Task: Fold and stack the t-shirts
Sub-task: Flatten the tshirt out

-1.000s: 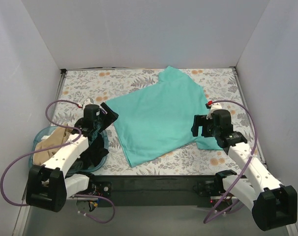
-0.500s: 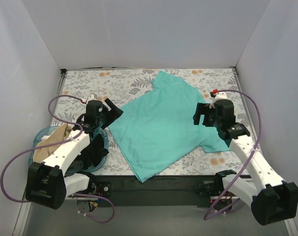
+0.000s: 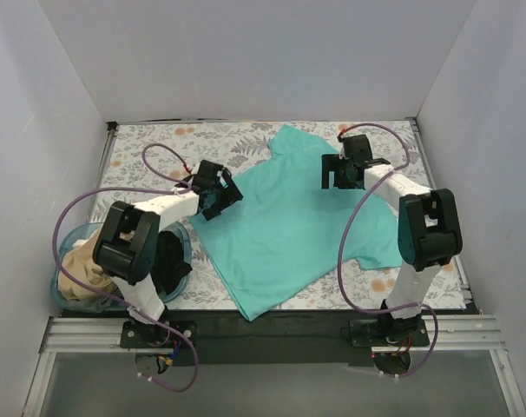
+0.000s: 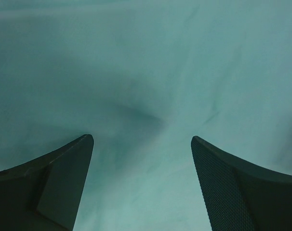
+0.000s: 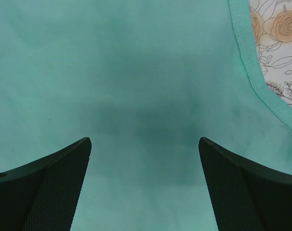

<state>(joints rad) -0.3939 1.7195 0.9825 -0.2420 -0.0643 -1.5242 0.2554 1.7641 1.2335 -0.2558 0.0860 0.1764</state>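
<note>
The teal-green t-shirt (image 3: 289, 226) lies spread on the flowered table, one corner hanging over the near edge. The tan-beige t-shirt (image 3: 82, 269) sits bunched in the blue basket (image 3: 180, 261) at the near left. My left gripper (image 3: 221, 193) is open over the shirt's left edge; its wrist view shows only teal cloth (image 4: 146, 72) between the spread fingers. My right gripper (image 3: 334, 172) is open over the shirt's upper right part; its wrist view shows teal cloth (image 5: 136, 86) and the hem (image 5: 252, 82) at the right.
The flowered tablecloth (image 3: 159, 148) shows bare at the far left and at the right (image 5: 281, 38). White walls close in the left, back and right. Purple cables loop off both arms. A dark cloth lies in the basket too.
Both arms have reached far forward over the teal shirt, the left toward its left edge, the right toward its upper right. The shirt itself has hardly moved in the last half second.
</note>
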